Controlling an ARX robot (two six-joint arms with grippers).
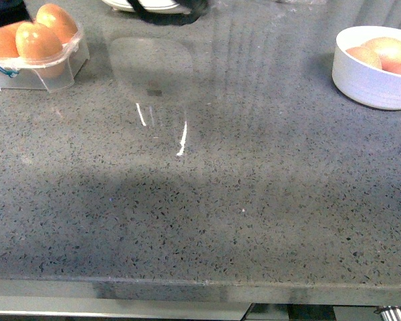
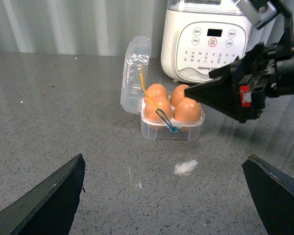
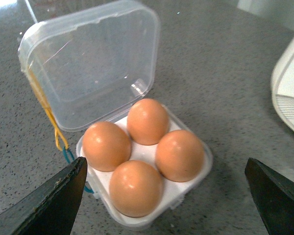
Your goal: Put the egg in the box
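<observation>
All four cups of the box [image 3: 137, 152] are filled, so I judge the egg [image 3: 179, 154] is seated. The step now is to draw away straight up from the box, clipping neither its raised lid [image 3: 93, 63] nor the blue cord [image 2: 165, 121] trailing across it. My left gripper [image 2: 162, 157], set back from the box's front, is spread wide and empty. My right gripper [image 3: 164, 164], off to the right of the box, is spread wide too, with nothing between its fingers and both well outside the eggs.
</observation>
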